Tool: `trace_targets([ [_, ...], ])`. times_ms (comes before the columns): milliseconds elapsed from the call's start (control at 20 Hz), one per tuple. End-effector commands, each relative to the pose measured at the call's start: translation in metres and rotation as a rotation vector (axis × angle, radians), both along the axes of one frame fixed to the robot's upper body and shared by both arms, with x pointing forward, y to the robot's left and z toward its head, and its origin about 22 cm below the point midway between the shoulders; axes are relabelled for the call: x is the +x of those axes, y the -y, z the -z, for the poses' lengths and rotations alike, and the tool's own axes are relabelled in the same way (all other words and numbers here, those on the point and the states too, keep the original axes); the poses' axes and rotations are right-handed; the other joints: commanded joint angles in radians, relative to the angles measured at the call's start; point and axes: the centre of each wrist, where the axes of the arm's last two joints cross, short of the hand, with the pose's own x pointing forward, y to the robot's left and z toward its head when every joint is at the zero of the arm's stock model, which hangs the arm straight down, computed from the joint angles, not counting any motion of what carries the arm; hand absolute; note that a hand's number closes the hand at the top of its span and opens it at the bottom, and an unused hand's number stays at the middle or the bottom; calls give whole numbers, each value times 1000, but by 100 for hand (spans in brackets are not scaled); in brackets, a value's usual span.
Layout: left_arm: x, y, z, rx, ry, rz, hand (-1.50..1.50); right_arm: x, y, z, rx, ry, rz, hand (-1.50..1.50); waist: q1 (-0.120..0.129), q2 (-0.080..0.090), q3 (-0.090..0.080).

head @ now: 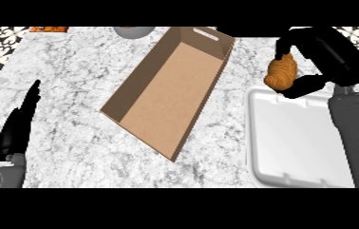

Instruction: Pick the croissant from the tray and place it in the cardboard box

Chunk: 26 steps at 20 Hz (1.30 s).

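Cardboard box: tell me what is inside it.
The cardboard box shows only its bare brown floor and walls; nothing covers them. The croissant is outside it, in the right hand.

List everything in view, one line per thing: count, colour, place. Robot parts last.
croissant: one, golden brown, in the right hand, just past the tray's far edge
tray: one, white, counter's right side
cardboard box: one, brown, open, lying diagonally at centre
round object: one, grey, top edge, cut off
flat object: one, orange, top left edge, cut off
counter: one, white-grey marbled
left hand: one, black, left edge, open, resting
right hand: one, black, upper right, curled round croissant
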Motion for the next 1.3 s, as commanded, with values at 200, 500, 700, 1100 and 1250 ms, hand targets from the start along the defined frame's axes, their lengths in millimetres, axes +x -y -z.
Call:
trace_targets([
  [200, 0, 5, -9, 5, 7, 20, 0, 23, -77, -41, 163, -81, -97, 150, 19, 2, 0],
  [500, 0, 3, -8, -15, 3, 19, 0, 27, -144, -41, 245, -166, -86, 150, 16, 3, 0],
  [700, 5, 7, 0, -4, -4, 24, 0, 38, -181, -43, 279, -271, -71, 150, 16, 5, 0],
  [1100, 17, 6, -25, 8, 18, 37, 0, 68, -226, -16, 283, -289, -28, 150, 42, 11, 0],
  [1250, 16, 13, -5, -4, 30, 51, 0, 76, -234, -6, 251, -311, 7, 150, 60, 18, -1],
])
